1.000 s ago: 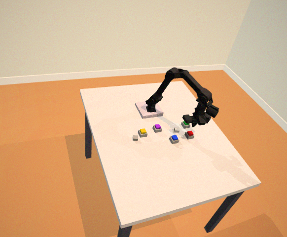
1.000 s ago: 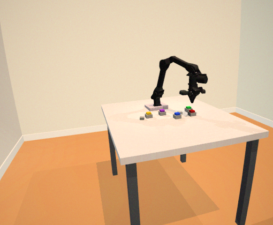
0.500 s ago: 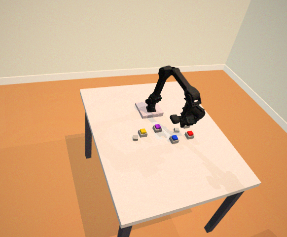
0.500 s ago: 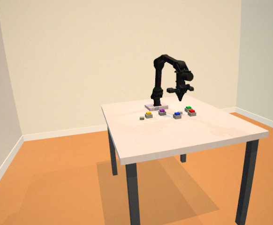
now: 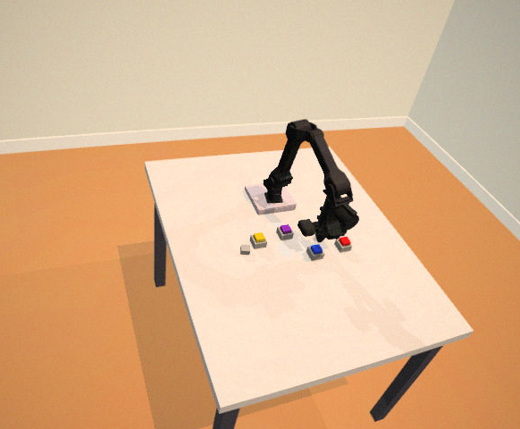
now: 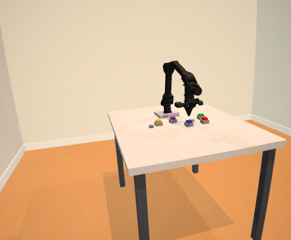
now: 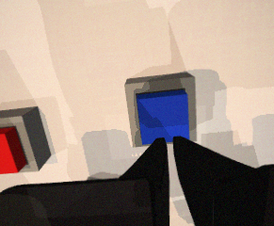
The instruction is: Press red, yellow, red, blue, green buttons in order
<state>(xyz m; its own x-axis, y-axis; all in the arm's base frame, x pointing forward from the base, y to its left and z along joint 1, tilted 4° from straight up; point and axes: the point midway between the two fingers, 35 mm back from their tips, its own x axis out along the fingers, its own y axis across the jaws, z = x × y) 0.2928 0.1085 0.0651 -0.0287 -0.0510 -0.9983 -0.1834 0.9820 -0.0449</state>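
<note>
- Blue square push-button in a grey square housing (image 5: pixel 316 249) (image 6: pixel 188 121) (image 7: pixel 164 118): it sits on the pale rectangular table (image 5: pixel 269 341) (image 6: pixel 192 144) (image 7: pixel 99 47), below the fingertips of the black parallel-jaw gripper (image 5: pixel 319 239) (image 6: pixel 188 114) (image 7: pixel 169 145); its cap stands raised above the housing.
- The gripper is closed, with nothing held; its fingers point down, apart from the blue button in the exterior view; in the wrist view the tips overlap the near edge of the blue cap.
- Red square push-button in a grey housing (image 5: pixel 344 240) (image 6: pixel 204 118) (image 7: pixel 2 151): near the blue one, its cap raised; the wrist view cuts off part of it.
- Green square push-button in a grey housing (image 6: pixel 201 114): just beside the red one in the exterior view; the arm seems to hide it from the top view.
- Yellow square push-button in a grey housing (image 5: pixel 258 237) (image 6: pixel 158 120): well apart from the red one, cap raised; a small grey block (image 5: pixel 245 249) (image 6: pixel 151 126) lies just beside it.
- Purple square push-button in a grey housing (image 5: pixel 285 229) (image 6: pixel 172 118): between the yellow and blue buttons.
- Black six-joint arm (image 5: pixel 322 155) (image 6: pixel 168 82): it rises from a flat pale pink base plate (image 5: pixel 255 203) (image 6: pixel 158 114) and bends over towards the buttons.
</note>
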